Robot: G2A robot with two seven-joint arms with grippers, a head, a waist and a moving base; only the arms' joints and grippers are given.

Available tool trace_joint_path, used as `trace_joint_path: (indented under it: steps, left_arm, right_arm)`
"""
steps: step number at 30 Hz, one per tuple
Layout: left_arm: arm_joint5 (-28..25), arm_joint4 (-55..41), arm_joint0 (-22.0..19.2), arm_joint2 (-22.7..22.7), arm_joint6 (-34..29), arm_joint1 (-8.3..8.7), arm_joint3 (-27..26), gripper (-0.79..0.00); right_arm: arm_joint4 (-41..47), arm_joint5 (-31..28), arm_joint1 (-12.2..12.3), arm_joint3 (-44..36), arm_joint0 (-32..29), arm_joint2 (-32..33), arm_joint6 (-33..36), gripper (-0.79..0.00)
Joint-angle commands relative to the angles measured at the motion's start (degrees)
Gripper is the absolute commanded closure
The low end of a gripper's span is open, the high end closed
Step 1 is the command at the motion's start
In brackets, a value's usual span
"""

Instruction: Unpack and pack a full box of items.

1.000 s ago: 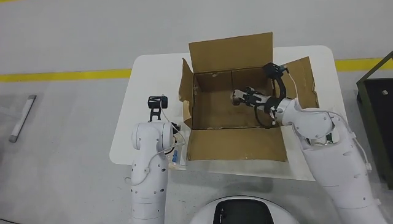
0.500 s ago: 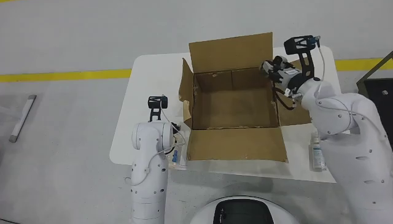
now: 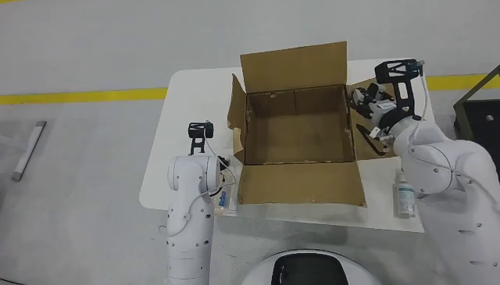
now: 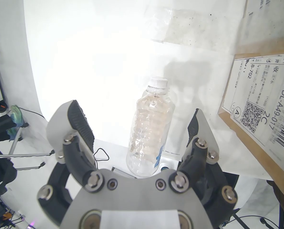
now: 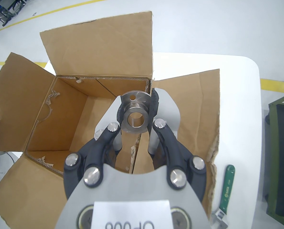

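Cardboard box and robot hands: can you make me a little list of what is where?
box: cardboard box, flaps open, on the white table
right hand: shut on a metal flanged bushing, above the box's side flap
left hand: open, holding nothing
bottle: clear plastic bottle, lying on its side on the table, beside the box
tool: green-handled adjustable wrench lying on the table past the side flap
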Motion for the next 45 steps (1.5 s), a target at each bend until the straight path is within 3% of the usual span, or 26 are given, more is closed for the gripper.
trace_joint_path:
  steps: [1, 22, 33, 45]
  left_arm:
    - [0.00, 0.00, 0.00, 0.00, 0.00, 0.00, 0.00, -0.785]
    - [0.00, 0.00, 0.00, 0.00, 0.00, 0.00, 0.00, -0.785]
    - [0.00, 0.00, 0.00, 0.00, 0.00, 0.00, 0.00, -0.785]
    - [0.00, 0.00, 0.00, 0.00, 0.00, 0.00, 0.00, -0.785]
  right_arm:
    - [0.55, 0.00, -0.07, 0.59, -0.16, -0.72, -0.93, 0.000]
    - [0.91, 0.83, 0.10, -0.94, 0.12, 1.41, -3.44, 0.000]
    - [-1.03, 6.36, 1.03, -6.26, -1.17, 10.83, 5.28, 0.000]
    - [-1.66, 10.56, 1.48, -9.07, -9.23, 17.19, 10.28, 0.000]
